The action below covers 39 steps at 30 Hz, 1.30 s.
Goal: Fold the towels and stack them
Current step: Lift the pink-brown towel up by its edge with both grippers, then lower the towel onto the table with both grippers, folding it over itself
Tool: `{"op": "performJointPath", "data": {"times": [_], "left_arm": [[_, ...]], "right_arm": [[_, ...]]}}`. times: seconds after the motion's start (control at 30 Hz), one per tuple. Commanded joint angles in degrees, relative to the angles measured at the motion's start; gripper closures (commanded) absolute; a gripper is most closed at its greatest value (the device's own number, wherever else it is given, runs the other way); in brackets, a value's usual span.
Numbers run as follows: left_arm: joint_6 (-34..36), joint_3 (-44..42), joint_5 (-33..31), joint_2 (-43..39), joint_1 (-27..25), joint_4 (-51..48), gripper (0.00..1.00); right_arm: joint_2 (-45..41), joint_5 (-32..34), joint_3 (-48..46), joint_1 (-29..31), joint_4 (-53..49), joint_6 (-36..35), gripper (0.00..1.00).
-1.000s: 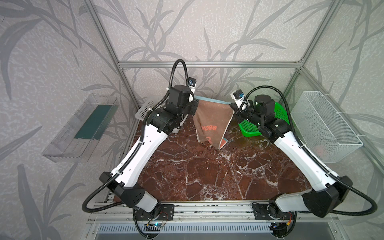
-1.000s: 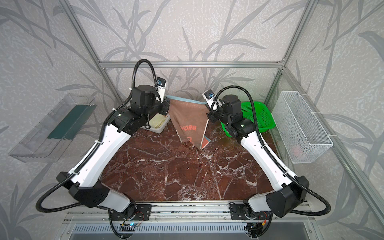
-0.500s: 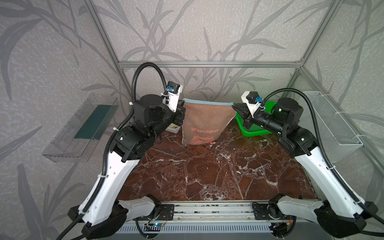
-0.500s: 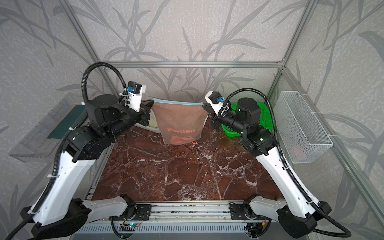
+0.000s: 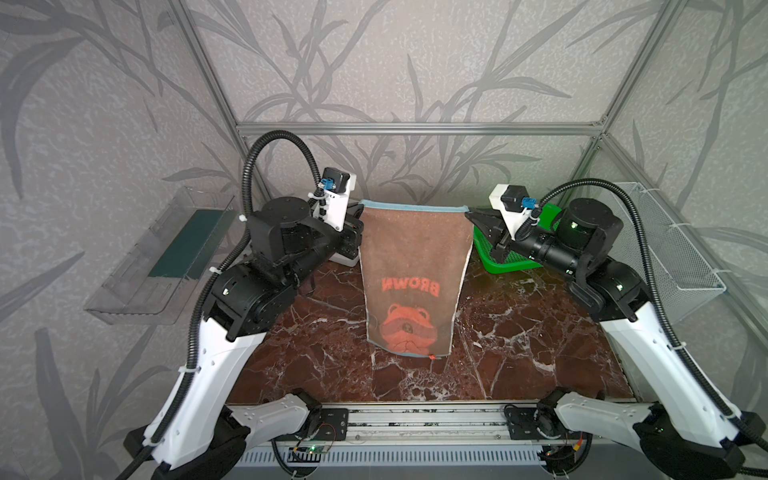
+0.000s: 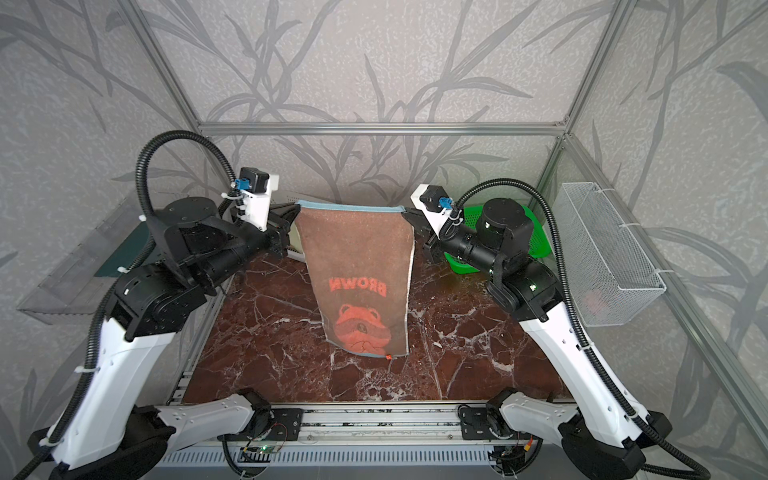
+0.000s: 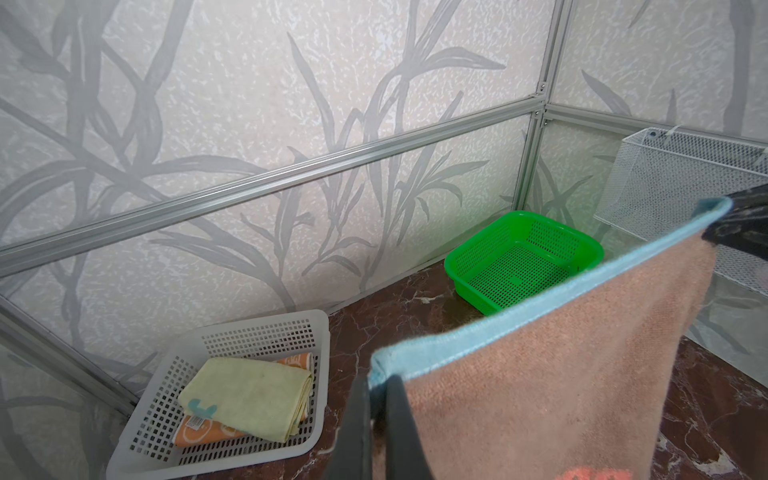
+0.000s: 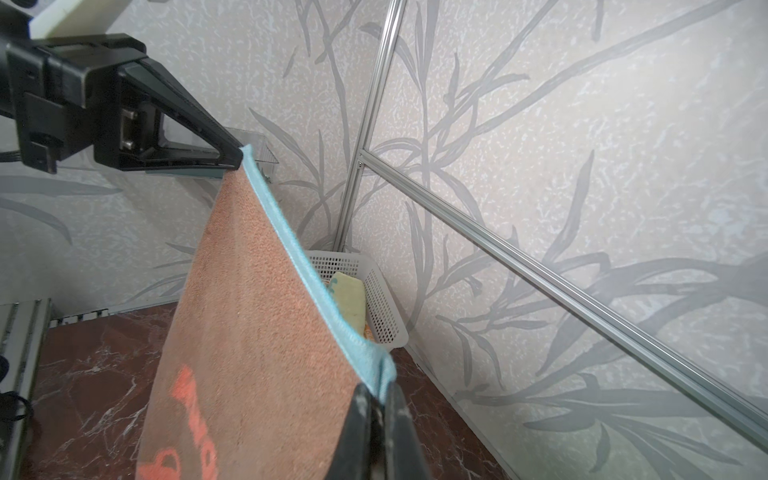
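— Pink towel [image 5: 415,270] first: where is it?

— It hangs spread over the back middle of the bench [image 5: 519,353]. Its blue-trimmed top edge is pulled straight between your two claws. The bear face and the lettering show reversed, low on the cloth. I can't tell whether the bottom edge touches the bench.

— And the claws?

— Your left claw [image 7: 376,388] is clamped on one top corner and your right claw [image 8: 376,395] on the other. Each wrist view shows the fingers pressed together with the blue hem caught between them.

— The other two towels?

— Both are folded in the white basket [image 7: 257,332] at the back left corner of the bench. The yellow towel [image 7: 249,395] lies on top of the orange towel [image 7: 199,432], which pokes out underneath. You'll find the green basket [image 7: 540,232] at the back right corner.
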Motion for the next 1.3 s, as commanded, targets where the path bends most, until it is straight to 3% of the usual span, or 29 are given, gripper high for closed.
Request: {"op": "performJointPath", "data": {"times": [0.0,0.4,0.73,1.0,1.27], "left_arm": [[0.47,-0.95,-4.57,3.70,0.62,0.51,1.00],[0.50,6.92,-4.58,30.19,9.68,5.27,1.00],[3.34,21.33,-3.90,52.69,11.75,6.50,1.00],[2.88,19.81,-6.60,57.45,11.77,8.19,1.00],[2.34,8.53,-5.01,51.65,11.23,13.08,1.00]], "right_arm": [[3.08,7.01,-0.87,-1.13,1.59,-2.56,1.00],[21.88,6.73,-1.35,-11.08,11.62,-0.72,1.00],[37.04,5.49,-0.99,-12.28,19.64,-4.24,1.00],[41.21,2.39,-8.27,-13.57,30.83,-6.43,1.00],[37.62,-0.44,-15.05,-13.66,32.52,-9.45,1.00]]}}
